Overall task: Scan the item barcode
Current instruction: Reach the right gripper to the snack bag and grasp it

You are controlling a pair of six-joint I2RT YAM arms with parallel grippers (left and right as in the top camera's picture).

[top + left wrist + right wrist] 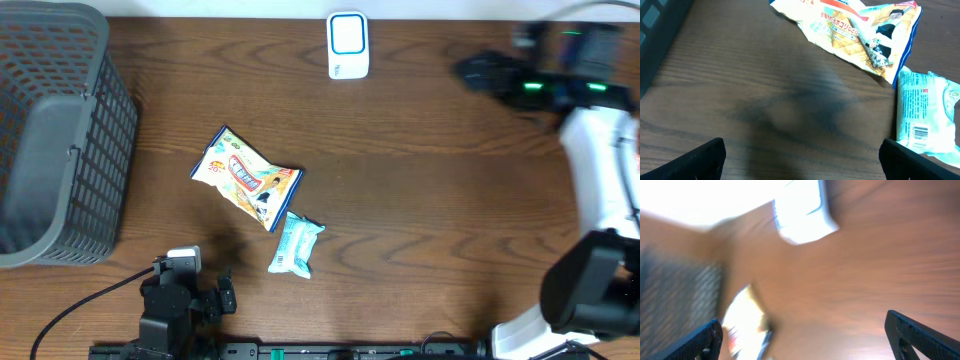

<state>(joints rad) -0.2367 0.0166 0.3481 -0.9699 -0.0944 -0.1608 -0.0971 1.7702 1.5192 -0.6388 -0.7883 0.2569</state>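
Where crinkly bag point(247, 178) ends, rectangular plastic packet point(295, 245) lies.

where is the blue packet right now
Overhead, the blue packet lies slightly left of centre near the robot's edge, beside the near corner of the snack bag; the left wrist view shows it at its right edge.

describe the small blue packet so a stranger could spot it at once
From the grey basket on the left, look right to two packets in the middle. The pale blue packet is the smaller one, nearer the robot, with its barcode facing up, beside the bigger yellow snack bag.
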